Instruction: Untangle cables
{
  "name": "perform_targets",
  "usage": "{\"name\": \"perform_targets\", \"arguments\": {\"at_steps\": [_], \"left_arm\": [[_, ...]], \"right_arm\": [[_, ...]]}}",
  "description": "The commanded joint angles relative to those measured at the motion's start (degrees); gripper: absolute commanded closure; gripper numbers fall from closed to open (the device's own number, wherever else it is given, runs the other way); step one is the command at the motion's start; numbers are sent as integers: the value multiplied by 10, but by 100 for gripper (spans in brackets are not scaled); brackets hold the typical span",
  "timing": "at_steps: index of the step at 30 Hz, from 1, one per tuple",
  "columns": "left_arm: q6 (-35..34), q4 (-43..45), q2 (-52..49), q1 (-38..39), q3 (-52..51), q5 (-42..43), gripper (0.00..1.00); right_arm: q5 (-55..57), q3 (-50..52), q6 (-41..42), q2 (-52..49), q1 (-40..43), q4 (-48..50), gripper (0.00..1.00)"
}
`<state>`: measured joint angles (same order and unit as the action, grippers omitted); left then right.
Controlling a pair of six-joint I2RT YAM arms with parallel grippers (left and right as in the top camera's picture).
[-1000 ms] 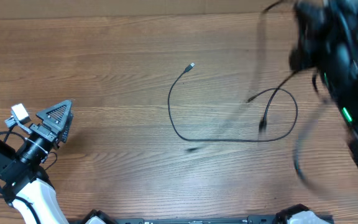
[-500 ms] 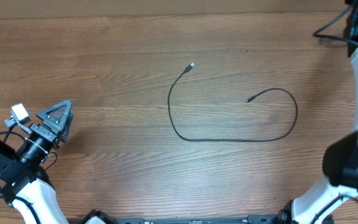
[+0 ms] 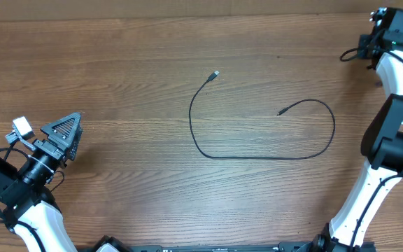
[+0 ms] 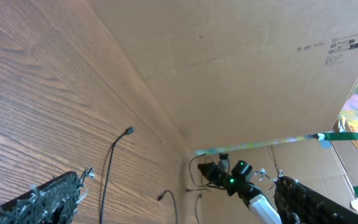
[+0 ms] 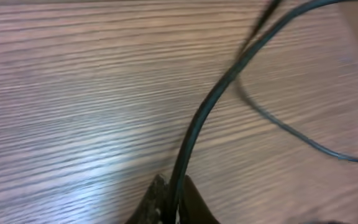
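The table (image 3: 117,56) is mostly bare wood, with your two arms at opposite sides of it. The left arm is held high at the near left corner, well apart from any cable, and its left claw (image 3: 67,134) has its fingers spread wide with nothing between them. The right arm reaches all the way to the far right corner. From above you cannot see its tip clearly, but the wrist view shows the right claw (image 5: 169,202) pinched together on a black cord, the held cable (image 5: 216,93), which rises from the fingertips and runs off toward the top of that view.

One job looks done. The loose cable (image 3: 257,157) lies alone in the middle of the table in one open curve. It does not cross itself and nothing lies over it. Its silver-tipped plug (image 3: 216,73) points toward the far edge, and its dark plug (image 3: 280,112) curls back inside the loop without touching the cord.

What is left sits at the far right corner. A thin strand (image 5: 291,130) sweeps past behind the held cable, and you cannot tell whether it is the same cord or another one. I judge you have yet to check for a crossing there, lay the cord out flat and let it go.
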<state>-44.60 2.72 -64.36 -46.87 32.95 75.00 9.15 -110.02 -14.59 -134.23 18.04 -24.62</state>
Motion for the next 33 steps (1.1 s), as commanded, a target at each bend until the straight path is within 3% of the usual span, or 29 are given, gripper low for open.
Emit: {"name": "perform_targets", "arguments": {"at_steps": [1,2,3,7,10,11,25,29,33], "left_arm": [[13,1,3,-2,9,9,0],[13,1,3,-2,9,9,0],[13,1,3,-2,9,9,0],[13,1,3,-2,9,9,0],[13,1,3,-2,9,9,0],[13,1,3,-2,9,9,0],[13,1,3,-2,9,9,0],[13,1,3,-2,9,9,0],[13,1,3,-2,9,9,0]], "right_arm": [[-72,-7,0,15,-6,26,85],[-83,-7,0,15,-7,33,66],[-85,-7,3,15,-9,35,61],[-86,-7,13,15,-11,35,59],[-94,-7,14,15,-12,30,18],[-93,-7,18,15,-14,25,0],[-123,-7,44,46,-72,-92,0],[-125,-7,69,59,-92,-174,0],[-217,-7,71,65,-107,-301,0]]}}
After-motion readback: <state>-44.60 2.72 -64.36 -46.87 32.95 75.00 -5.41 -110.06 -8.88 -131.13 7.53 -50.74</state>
